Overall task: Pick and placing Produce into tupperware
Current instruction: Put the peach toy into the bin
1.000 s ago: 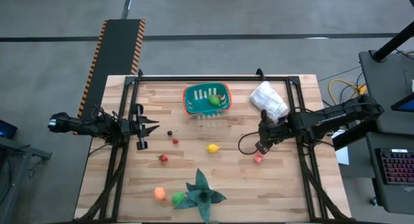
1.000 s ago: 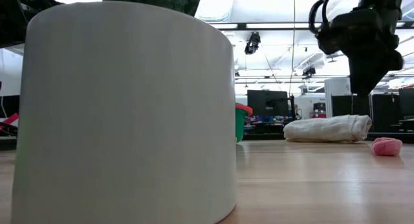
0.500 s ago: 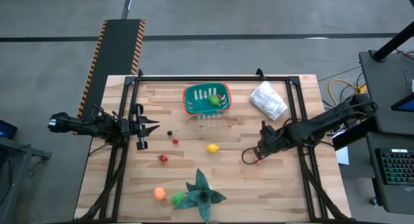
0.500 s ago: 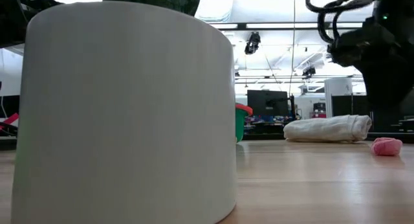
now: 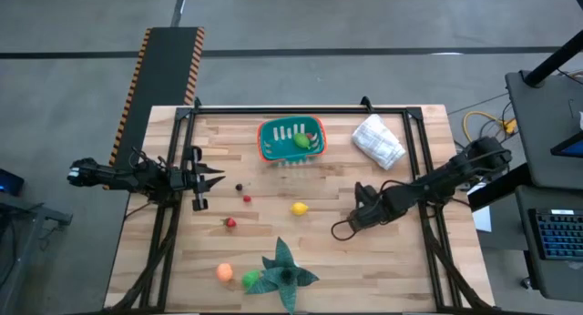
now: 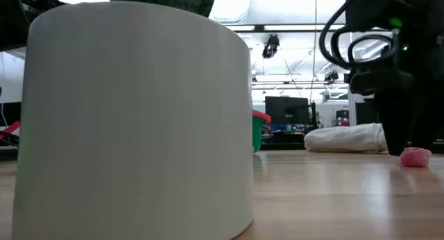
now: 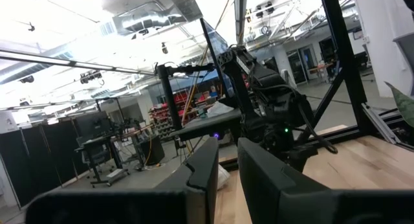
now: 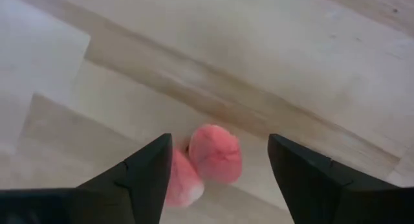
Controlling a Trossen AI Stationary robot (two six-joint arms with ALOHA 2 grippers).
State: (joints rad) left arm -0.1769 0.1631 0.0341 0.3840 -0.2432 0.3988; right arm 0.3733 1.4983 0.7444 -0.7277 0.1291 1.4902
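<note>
A: where's the pink fruit (image 8: 210,160) at?
B: on the tabletop (image 5: 401,260), between the right gripper's (image 8: 217,169) spread fingers, not gripped.
A: the left gripper (image 5: 202,179)?
B: fingers together, empty, well away from the tub (image 5: 291,140).

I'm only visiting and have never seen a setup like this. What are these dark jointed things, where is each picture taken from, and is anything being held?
They are two robot arms at a wooden table. One picture looks straight down from above, one looks level across the tabletop, and two come from cameras on the arms' wrists. The left gripper waits at the table's left edge, shut and empty. The right gripper is open above a pink toy fruit, not gripping it. Other toy produce lies scattered, such as a yellow piece. The teal tupperware already holds a green piece. A white cloth lies nearby.
</note>
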